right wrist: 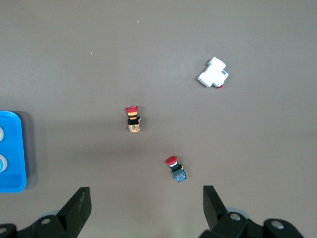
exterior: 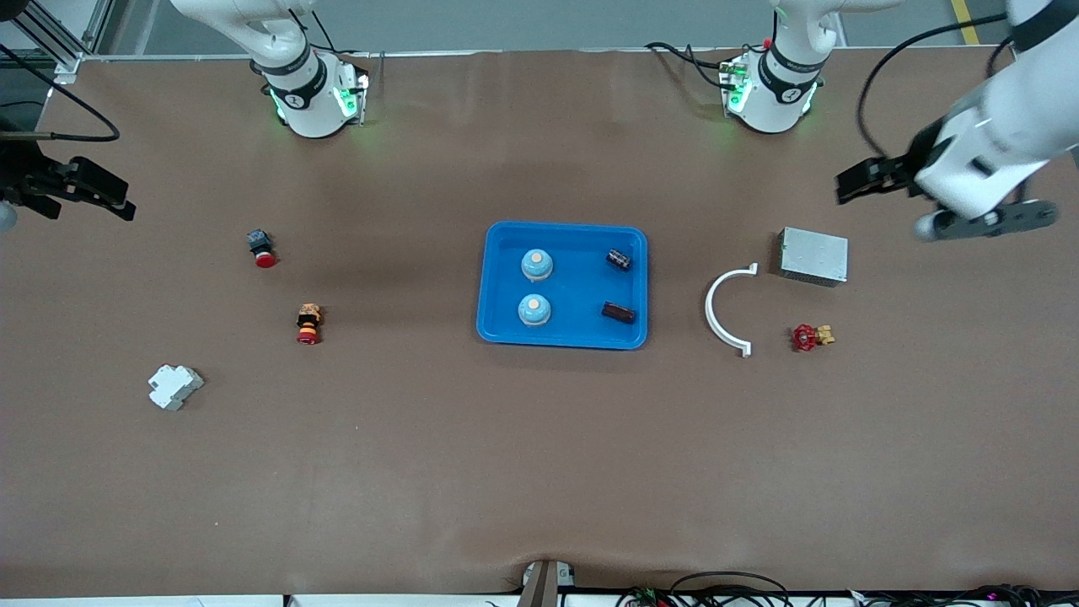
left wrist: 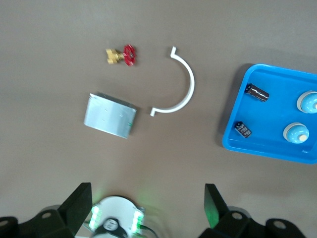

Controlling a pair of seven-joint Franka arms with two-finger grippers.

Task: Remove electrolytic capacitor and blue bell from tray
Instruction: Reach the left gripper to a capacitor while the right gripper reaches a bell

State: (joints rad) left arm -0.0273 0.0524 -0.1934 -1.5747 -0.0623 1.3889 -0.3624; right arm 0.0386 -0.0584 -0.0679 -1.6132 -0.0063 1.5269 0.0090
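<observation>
A blue tray (exterior: 582,287) lies mid-table. In it sit two light-blue bells (exterior: 537,264) (exterior: 534,309) and two dark capacitors (exterior: 619,260) (exterior: 618,313). The left wrist view shows the tray (left wrist: 237,141) with the capacitors (left wrist: 257,92) (left wrist: 242,129) and bells (left wrist: 308,102) (left wrist: 297,133) inside. My left gripper (exterior: 853,184) (left wrist: 147,196) hangs open and empty over the table's left-arm end, near a silver box. My right gripper (exterior: 126,198) (right wrist: 146,198) hangs open and empty over the right-arm end. Only a corner of the tray (right wrist: 12,153) shows in the right wrist view.
Toward the left arm's end lie a silver box (exterior: 813,255), a white curved clamp (exterior: 725,312) and a red valve (exterior: 809,337). Toward the right arm's end lie a red push button (exterior: 261,248), a yellow-and-red button (exterior: 308,324) and a white breaker (exterior: 174,387).
</observation>
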